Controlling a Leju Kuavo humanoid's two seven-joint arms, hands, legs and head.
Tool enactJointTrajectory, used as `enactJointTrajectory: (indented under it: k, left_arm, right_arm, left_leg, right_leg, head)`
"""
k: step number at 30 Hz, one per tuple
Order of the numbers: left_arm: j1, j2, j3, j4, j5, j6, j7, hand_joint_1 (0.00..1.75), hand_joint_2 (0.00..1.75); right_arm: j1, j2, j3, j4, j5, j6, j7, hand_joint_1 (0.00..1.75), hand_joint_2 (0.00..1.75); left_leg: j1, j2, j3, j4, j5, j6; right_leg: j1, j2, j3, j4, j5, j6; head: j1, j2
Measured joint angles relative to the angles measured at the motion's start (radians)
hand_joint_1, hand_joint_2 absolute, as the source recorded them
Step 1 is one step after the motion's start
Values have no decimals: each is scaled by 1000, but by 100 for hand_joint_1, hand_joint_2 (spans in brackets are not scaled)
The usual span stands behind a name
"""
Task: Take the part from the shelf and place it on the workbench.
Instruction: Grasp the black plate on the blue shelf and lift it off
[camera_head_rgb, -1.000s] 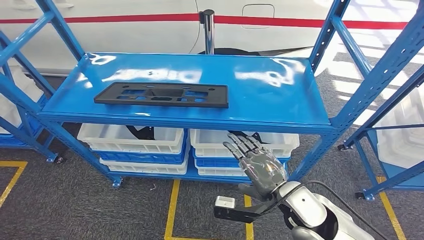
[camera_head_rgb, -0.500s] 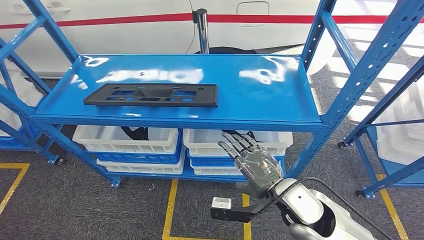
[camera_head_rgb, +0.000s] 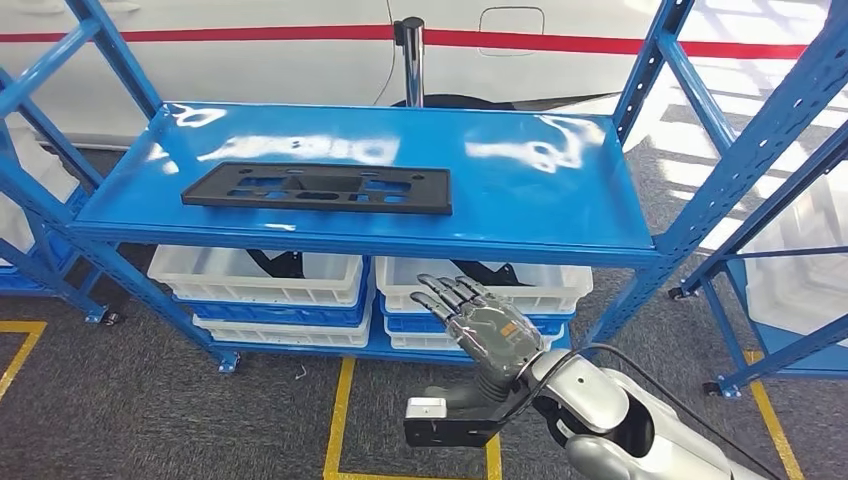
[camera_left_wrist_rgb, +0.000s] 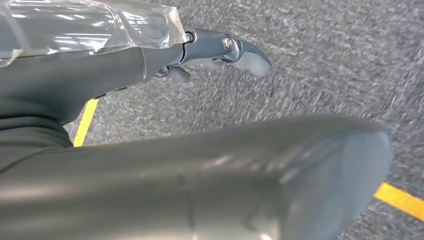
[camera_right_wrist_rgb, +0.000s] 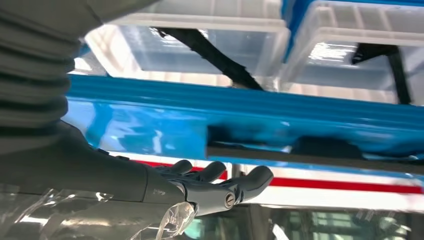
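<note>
The head camera sits high on the robot and looks forward and down at the blue shelf (camera_head_rgb: 520, 190), from near. The right wrist camera is close behind the right hand (camera_right_wrist_rgb: 200, 187), level with the shelf edge (camera_right_wrist_rgb: 300, 115), and its picture is turned upside down. These 2 views share the shelf and the white bins (camera_head_rgb: 265, 280). The left wrist camera looks down at the grey floor (camera_left_wrist_rgb: 325, 60).

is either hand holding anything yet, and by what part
Nothing is held. The right hand hovers with fingers spread, in front of the shelf; the black part lies untouched on it. The left hand grips nothing.
</note>
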Motion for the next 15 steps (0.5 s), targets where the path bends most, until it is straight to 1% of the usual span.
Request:
enactJointTrajectory:
  k: [1,2,3,4,5,6,7,8,9,10,12,13,14,15]
  left_arm:
    - [0,0,0,0,0,1,0,0,0]
    - [0,0,0,0,1,1,0,0,0]
    - [1,0,0,0,2,1,0,0,0]
    - [2,0,0,0,3,2,0,0,0]
    - [3,0,0,0,5,2,0,0,0]
    - [3,0,0,0,7,2,0,0,0]
    - [2,0,0,0,8,2,0,0,0]
    - [2,0,0,0,10,2,0,0,0]
    - [1,0,0,0,11,2,1,0,0]
    - [1,0,-1,0,12,2,1,0,0]
    - [1,0,-1,0,14,2,2,0,0]
    - [2,0,-2,0,15,2,3,0,0]
    - [2,0,-3,0,15,2,3,0,0]
    - [2,-1,-4,0,15,2,3,0,0]
  right_arm:
    - [-3,0,2,1,-5,1,4,0,0]
    - [-5,0,5,2,-11,1,6,0,0]
    - [-6,0,9,4,-15,1,9,0,0]
    - [-6,0,12,5,-18,1,11,0,0]
    - [-7,0,15,6,-20,1,12,0,0]
    - [-9,0,17,7,-21,1,13,0,0]
    - [-13,0,19,7,-21,1,13,0,0]
    - [-18,1,22,7,-21,1,14,0,0]
    - [-21,2,25,8,-21,1,14,0,0]
    - [-23,4,28,10,-21,2,15,0,0]
    - [-27,7,35,12,-21,3,17,0,0]
    - [-30,7,38,13,-20,4,17,0,0]
    - [-32,8,40,14,-20,4,18,0,0]
    - [-34,8,43,15,-20,4,18,0,0]
  left_leg:
    - [0,0,0,0,0,3]
    - [-1,-1,0,0,0,4]
    - [-2,-2,0,0,0,4]
    - [-2,-3,1,0,0,4]
    - [-1,-5,2,1,-1,3]
    - [-1,-7,4,2,-2,1]
    - [-3,-8,3,5,-5,-2]
    - [-5,-8,2,9,-7,-6]
    - [-7,-9,-1,11,-8,-11]
    - [-9,-9,-3,12,-9,-15]
    - [-6,-9,-6,15,-10,-23]
    - [-4,-8,-11,28,-20,-29]
    - [-1,-8,-25,62,-41,-35]
    - [1,-7,-48,115,-70,-42]
  right_leg:
    - [1,0,-33,72,-35,1]
    - [1,0,-64,140,-61,3]
    - [1,0,-84,182,-70,4]
    - [1,0,-86,185,-58,5]
    - [0,0,-68,144,-29,5]
    - [0,0,-35,73,10,4]
    - [0,0,1,-4,41,3]
    - [0,0,28,-63,63,0]
    - [1,1,42,-97,72,-4]
    - [3,1,46,-109,72,-9]
    - [3,0,44,-112,75,-20]
    - [2,-1,44,-113,77,-26]
    - [0,-2,44,-114,78,-30]
    - [-1,-4,44,-114,79,-33]
  head:
    - [1,0]
    - [2,0]
    - [2,0]
    - [3,0]
    - [3,0]
    - [3,0]
    - [4,0]
    - [3,0]
    - [2,0]
    - [1,0]
    - [0,0]
    - [-1,0]
    - [-3,0]
    - [-5,0]
